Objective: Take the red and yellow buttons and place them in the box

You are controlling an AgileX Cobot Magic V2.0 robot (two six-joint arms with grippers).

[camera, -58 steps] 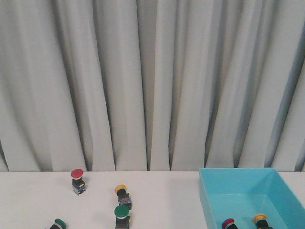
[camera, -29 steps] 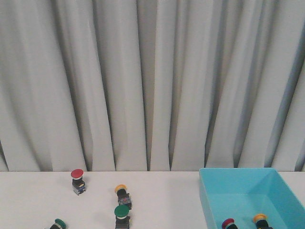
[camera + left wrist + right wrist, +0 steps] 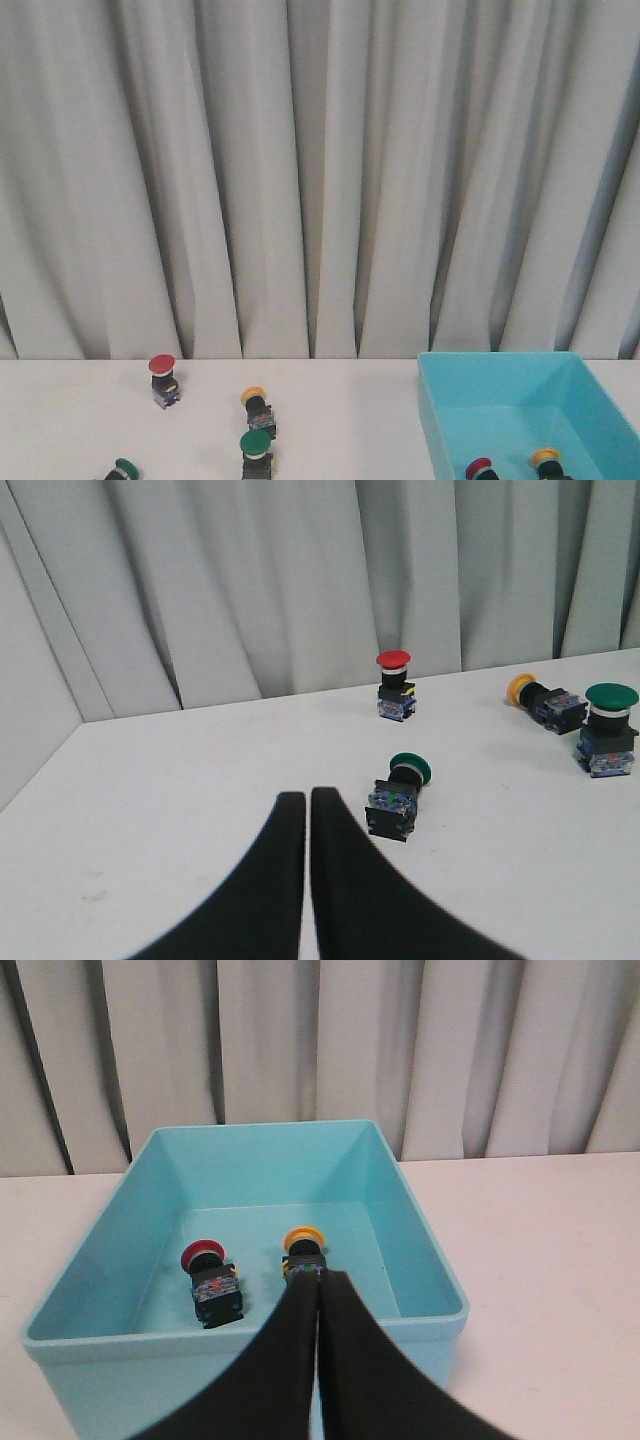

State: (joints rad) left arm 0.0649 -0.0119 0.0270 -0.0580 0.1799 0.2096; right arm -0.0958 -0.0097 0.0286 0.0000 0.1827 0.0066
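Grey pleated curtain fills the background, hanging behind a white table. Turquoise box sits on the table's right side in front view; inside on its floor are 2 buttons, side by side but apart: red button in the box and yellow button in the box, both w/ caps toward the far wall. Right gripper hangs over the box's near wall, fingers pressed together, nothing between them; tips overlap the yellow one in the wrist view, contact can't be told. Left gripper is over bare table on the left side, fingers also pressed together w/ only a hairline gap, holding nothing. Neither arm shows in front view. Loose on the table left of the box: red button on the table upright, nearest the curtain; yellow button on the table lying on its side, right of the red one; upright green button just in front of the yellow; tilted green button nearest the left gripper, lying on its side, cut off at the front view's lower edge.
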